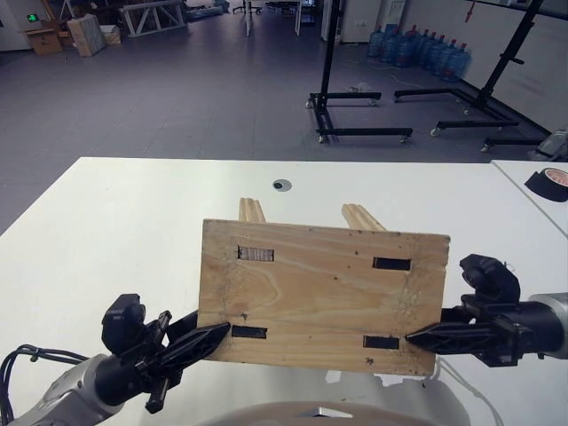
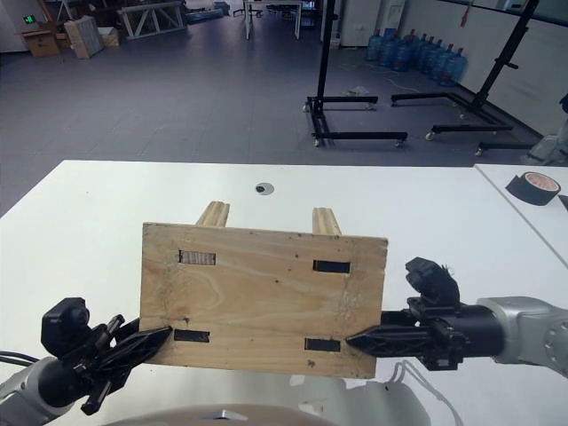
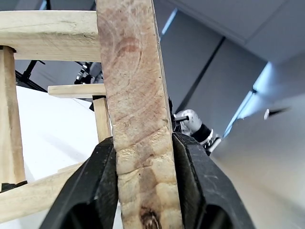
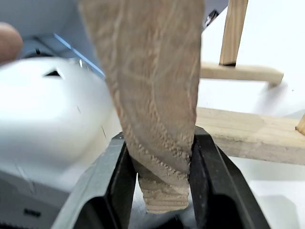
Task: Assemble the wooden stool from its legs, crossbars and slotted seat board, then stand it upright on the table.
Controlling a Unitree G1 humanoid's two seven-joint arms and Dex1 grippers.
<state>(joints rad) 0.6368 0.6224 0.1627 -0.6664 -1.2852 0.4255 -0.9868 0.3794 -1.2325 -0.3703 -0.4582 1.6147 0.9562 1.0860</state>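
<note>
Bench (image 1: pixel 115 240): white, with broad bare surface to left, right and beyond the work; far edge just past a small round grommet (image 1: pixel 281 185). Second bench (image 1: pixel 541 222) alongside on the right, carrying a black tape roll (image 1: pixel 548 184) well apart from the work. Open floor with wheeled black racks (image 1: pixel 359 111) beyond the far edge.

Seat board (image 1: pixel 319 297): pale knotty wood, rectangular, held near the bench's near edge, broad face turned toward the head camera, slightly skewed. Four rectangular slots; upper-left one plugged with light wood, other three dark. Clear of the bench.

Legs (image 1: pixel 362 216): two ends showing past the board's far edge, pointing away.

Crossbars (image 3: pixel 47 28): joined to the legs behind the board, seen from the left wrist.

Left gripper (image 1: pixel 217 335): jaws narrow, clamped across the board's thickness at its lower left corner.

Right gripper (image 1: pixel 417 337): jaws clamped likewise at the lower right corner.
</note>
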